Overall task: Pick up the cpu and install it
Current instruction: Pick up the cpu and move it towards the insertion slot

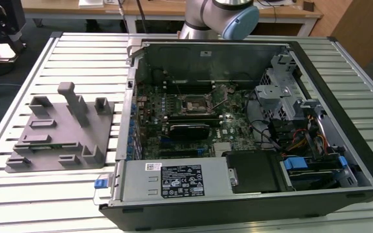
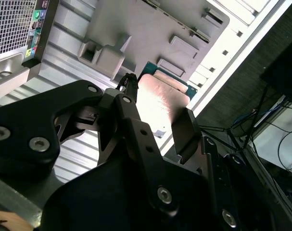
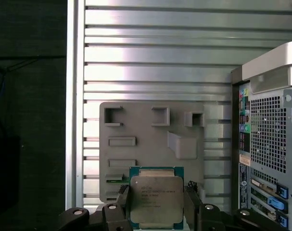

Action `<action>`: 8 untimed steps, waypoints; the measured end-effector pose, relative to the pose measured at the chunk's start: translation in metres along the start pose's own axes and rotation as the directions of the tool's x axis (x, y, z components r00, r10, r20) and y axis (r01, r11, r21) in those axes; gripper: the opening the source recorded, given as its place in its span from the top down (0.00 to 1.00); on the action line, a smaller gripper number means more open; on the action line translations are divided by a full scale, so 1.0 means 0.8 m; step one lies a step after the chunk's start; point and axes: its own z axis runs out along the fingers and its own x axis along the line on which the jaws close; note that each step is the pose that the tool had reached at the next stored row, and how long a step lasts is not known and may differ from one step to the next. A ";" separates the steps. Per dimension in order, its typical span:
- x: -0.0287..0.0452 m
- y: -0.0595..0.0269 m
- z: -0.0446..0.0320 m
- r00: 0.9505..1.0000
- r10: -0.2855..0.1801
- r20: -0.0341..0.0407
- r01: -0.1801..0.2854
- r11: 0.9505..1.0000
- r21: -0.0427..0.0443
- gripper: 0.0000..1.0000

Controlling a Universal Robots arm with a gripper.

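The cpu (image 3: pixel 155 197) is a flat square chip with a silver top and a green edge, and it sits between my two black fingers (image 3: pixel 124 202). My gripper (image 3: pixel 157 208) is shut on it, one finger on each of two opposite sides. The second wrist view has the same cpu (image 2: pixel 162 96) lit pale in the gripper (image 2: pixel 158 120), held up in the air well above the grey parts holder (image 2: pixel 150 24). Inside the open computer case, the square metal-framed socket (image 1: pixel 194 103) lies on the motherboard with its middle dark.
The grey parts holder (image 1: pixel 63 131) with blocks and slots lies on the slatted metal table (image 1: pixel 63 53), on the exterior view's left of the open case (image 1: pixel 342 111). The case's rear panel (image 3: pixel 268 144) stands beside the holder. The arm's joint (image 1: pixel 220 17) hangs over the table's far edge.
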 end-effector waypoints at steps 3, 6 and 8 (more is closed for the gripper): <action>-0.0066 0.000 0.0001 1.000 0.000 0.000 0.000 1.000 0.000 0.47; -0.0119 0.000 0.0003 1.000 0.000 0.000 0.000 1.000 0.000 0.47; -0.0144 0.000 0.0004 1.000 0.000 0.000 0.000 1.000 0.000 0.47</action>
